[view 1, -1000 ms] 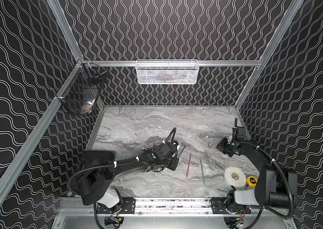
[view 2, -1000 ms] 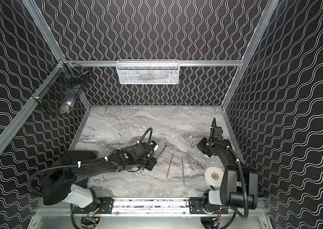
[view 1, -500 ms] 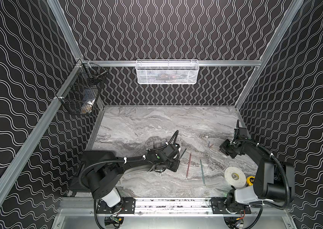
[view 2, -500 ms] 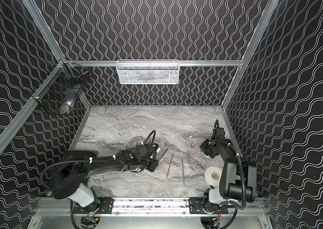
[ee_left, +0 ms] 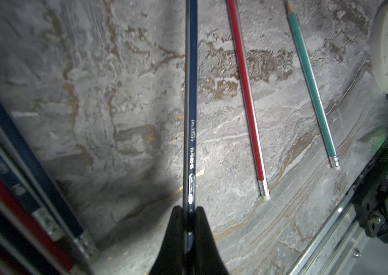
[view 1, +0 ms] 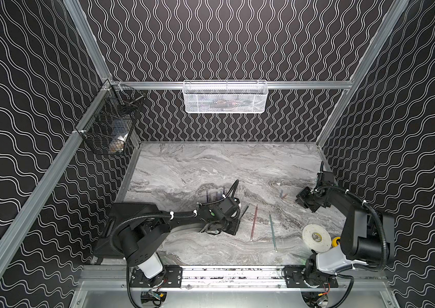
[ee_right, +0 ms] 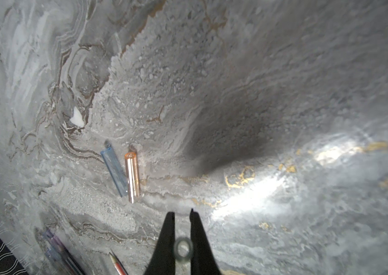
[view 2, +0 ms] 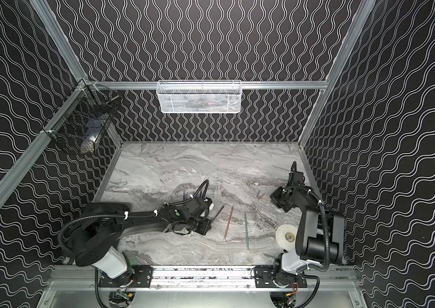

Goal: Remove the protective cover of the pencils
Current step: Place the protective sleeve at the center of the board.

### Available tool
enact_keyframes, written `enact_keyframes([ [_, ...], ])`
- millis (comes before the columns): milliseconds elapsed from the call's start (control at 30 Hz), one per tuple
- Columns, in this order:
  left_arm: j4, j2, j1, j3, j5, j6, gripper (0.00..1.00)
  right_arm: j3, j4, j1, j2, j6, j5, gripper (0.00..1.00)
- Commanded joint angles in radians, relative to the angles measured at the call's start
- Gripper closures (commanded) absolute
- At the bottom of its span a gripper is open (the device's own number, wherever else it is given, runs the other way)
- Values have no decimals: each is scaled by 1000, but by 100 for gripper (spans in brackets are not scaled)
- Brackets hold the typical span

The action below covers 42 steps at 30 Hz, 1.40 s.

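as the blue pencil (ee_left: 191, 95), pinched near one end in the closed left hand (ee_left: 189, 209) over the desk (ee_left: 116, 95), looks light, stiff and slick, hold its shaft firmly, while the right hand (ee_right: 182, 214) pinches a tiny clear cover (ee_right: 183, 248), likely easily dropped.

The pencils (ee_left: 247, 95) look glossy and lacquered, the caps (ee_right: 132, 181) translucent plastic, the tabletop (ee_left: 116, 95) shiny marble.

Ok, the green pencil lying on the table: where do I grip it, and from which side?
Probably mid-shaft, from straight above, closing across its width. The green pencil lies flat, apart from the red pencil, with bare table on both sides; it is too thin to catch from the side.
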Motion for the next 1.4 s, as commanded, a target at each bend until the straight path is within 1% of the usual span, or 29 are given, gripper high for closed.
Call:
enact_keyframes([
  [0, 50, 14, 1, -2, 29, -50, 100, -7, 47, 0, 14, 12, -68, 99],
  [67, 56, 17, 1, -4, 30, -69, 100, -8, 75, 0, 30, 8, -123, 96],
  [133, 73, 19, 1, -7, 28, -87, 100, -3, 90, 1, 53, 9, -161, 96],
  [267, 107, 25, 1, -21, 37, -132, 100, 4, 95, 1, 91, 17, -183, 96],
  [367, 133, 28, 1, -38, 39, -161, 98, -2, 116, 2, 99, 26, -204, 95],
  [567, 185, 53, 0, -52, 65, -204, 95, -5, 125, 2, 122, 32, -216, 91],
  [800, 194, 66, -3, -51, 71, -218, 93, -2, 118, 1, 144, 32, -215, 89],
  [900, 188, 65, -4, -47, 70, -218, 88, -2, 121, 2, 149, 34, -215, 87],
  [967, 188, 62, -5, -48, 71, -217, 87, -4, 123, 2, 150, 34, -213, 86],
  [1067, 188, 54, -5, -52, 73, -217, 82, -4, 123, 2, 152, 34, -215, 81],
  [1167, 186, 48, -5, -54, 71, -213, 77, -6, 126, 1, 152, 35, -215, 78],
  [1233, 184, 46, -5, -50, 73, -210, 76, -6, 129, 2, 154, 35, -218, 76],
  [1367, 189, 43, -6, -49, 76, -215, 76, -7, 134, 2, 157, 37, -226, 75],
])
